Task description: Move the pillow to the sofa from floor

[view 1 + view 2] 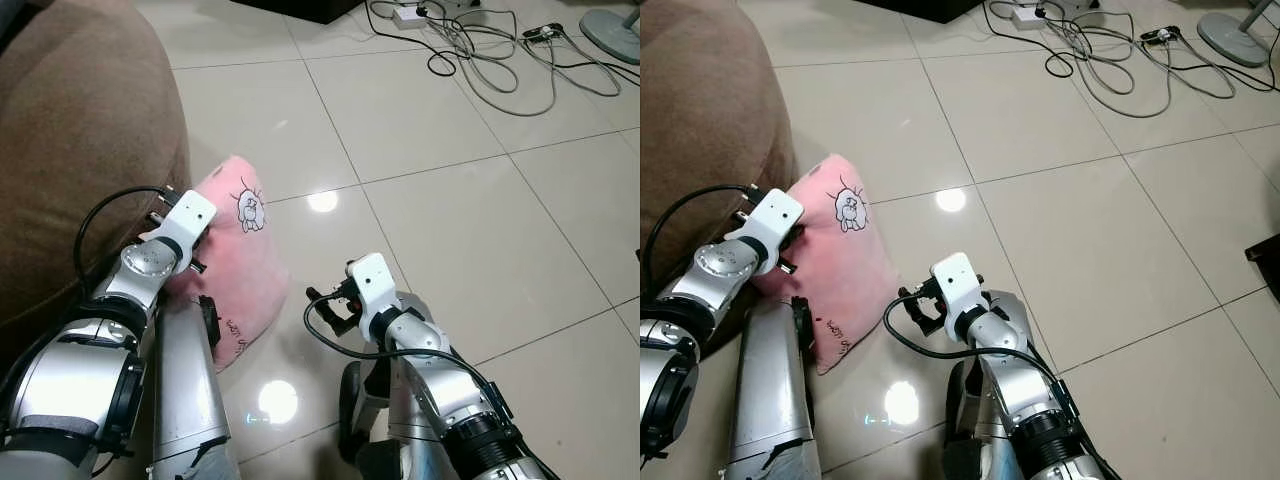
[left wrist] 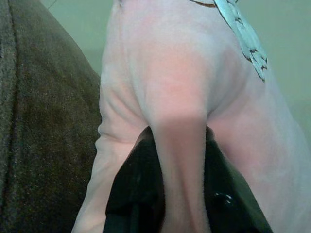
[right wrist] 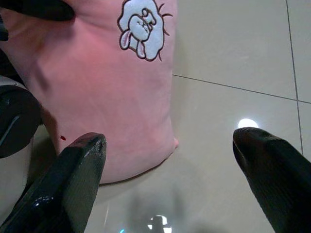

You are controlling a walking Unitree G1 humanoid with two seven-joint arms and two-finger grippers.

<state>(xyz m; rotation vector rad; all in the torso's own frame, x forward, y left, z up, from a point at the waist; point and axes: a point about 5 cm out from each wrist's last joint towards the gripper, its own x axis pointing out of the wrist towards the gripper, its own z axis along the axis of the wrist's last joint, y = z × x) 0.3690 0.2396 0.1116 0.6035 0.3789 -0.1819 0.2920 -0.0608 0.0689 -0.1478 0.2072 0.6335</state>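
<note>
Pink plush bunched between the left gripper's fingers — it had pinched a fold of the pillow, which leaned against the brown sofa on the tiled floor. The right gripper hovered beside it, spread wide. A deeper bite before lifting seemed wise — plush slips.

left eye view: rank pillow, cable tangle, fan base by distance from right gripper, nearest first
1. pillow, just to the left of the right gripper, on the floor by the sofa.
2. cable tangle, far ahead on the tiles.
3. fan base, top right corner, slightly beyond the cables.
</note>
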